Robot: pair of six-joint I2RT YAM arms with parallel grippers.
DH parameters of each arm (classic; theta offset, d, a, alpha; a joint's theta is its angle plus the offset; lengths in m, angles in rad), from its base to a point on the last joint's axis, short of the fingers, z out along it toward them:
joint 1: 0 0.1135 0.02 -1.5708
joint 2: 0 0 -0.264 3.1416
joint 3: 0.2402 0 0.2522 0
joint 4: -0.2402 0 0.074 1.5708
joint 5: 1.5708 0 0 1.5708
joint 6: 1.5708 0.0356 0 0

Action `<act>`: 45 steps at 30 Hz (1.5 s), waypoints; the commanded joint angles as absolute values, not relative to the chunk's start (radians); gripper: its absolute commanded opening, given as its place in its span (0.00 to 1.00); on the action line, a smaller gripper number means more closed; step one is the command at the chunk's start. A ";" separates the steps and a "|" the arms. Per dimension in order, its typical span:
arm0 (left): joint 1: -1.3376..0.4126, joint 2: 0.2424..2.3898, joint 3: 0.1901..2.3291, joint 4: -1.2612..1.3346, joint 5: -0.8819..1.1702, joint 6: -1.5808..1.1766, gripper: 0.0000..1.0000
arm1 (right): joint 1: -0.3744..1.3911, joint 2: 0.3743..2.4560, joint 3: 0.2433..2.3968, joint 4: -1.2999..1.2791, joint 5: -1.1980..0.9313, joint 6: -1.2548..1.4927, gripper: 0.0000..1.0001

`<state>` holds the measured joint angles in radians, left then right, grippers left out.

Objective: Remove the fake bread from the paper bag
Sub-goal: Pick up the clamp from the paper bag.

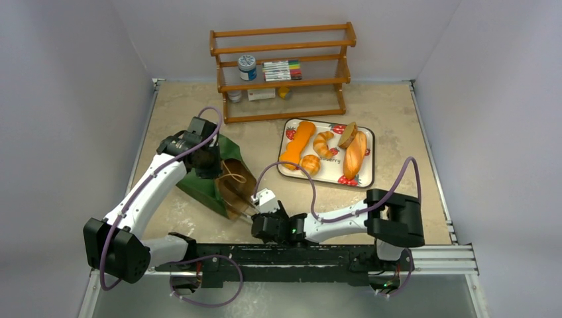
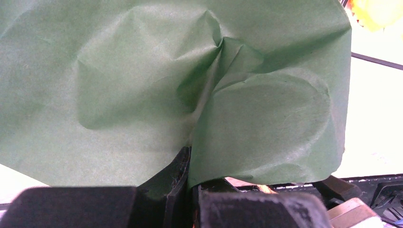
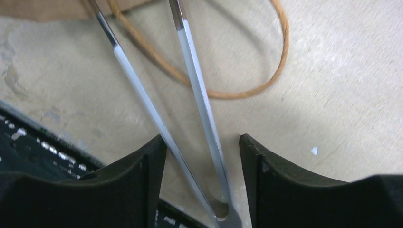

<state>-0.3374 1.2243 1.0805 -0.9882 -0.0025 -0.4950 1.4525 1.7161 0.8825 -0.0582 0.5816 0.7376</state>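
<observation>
The dark green paper bag point(image 1: 211, 185) lies on its side at centre left, its brown mouth facing my right gripper. It fills the left wrist view point(image 2: 142, 85). My left gripper point(image 1: 209, 162) point(image 2: 192, 190) is shut on a fold of the bag. The fake bread lies on the strawberry tray point(image 1: 370, 159): long orange piece point(image 1: 298, 142), croissant point(image 1: 323, 142), bun point(image 1: 309, 163), tan loaf point(image 1: 354, 156), darker piece point(image 1: 346, 134). My right gripper point(image 1: 257, 209) point(image 3: 203, 140) is low at the bag's mouth, jaws apart, with metal tongs point(image 3: 197, 95) between them, ungripped.
A tan string handle point(image 3: 237, 90) of the bag loops on the table ahead of the right gripper. A wooden rack point(image 1: 281, 73) with a jar and markers stands at the back. The black rail point(image 1: 331, 255) runs along the near edge.
</observation>
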 commanded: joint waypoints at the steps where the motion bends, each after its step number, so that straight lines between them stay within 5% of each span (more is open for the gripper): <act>1: -0.343 1.214 1.074 -0.988 0.021 -0.488 0.00 | 1.402 1.732 0.833 0.076 0.537 0.668 0.58; 13: -0.343 1.230 1.069 -0.982 0.040 -0.478 0.00 | 1.373 1.809 0.833 0.264 0.478 0.549 0.51; 18: -0.343 1.235 1.069 -0.994 0.031 -0.469 0.00 | 1.372 1.763 0.816 0.259 0.442 0.557 0.33; 34: -0.343 1.166 1.029 -0.991 0.073 -0.467 0.00 | 1.249 1.498 0.827 0.140 0.127 0.717 0.32; 45: -0.343 1.134 1.023 -0.989 0.098 -0.487 0.00 | 1.059 1.504 0.722 0.345 -0.203 0.880 0.32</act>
<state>-0.3374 1.1610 1.0279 -0.9913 0.0658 -0.4789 1.1091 1.5208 0.7815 0.1913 -0.0216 0.7681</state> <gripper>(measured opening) 0.009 0.323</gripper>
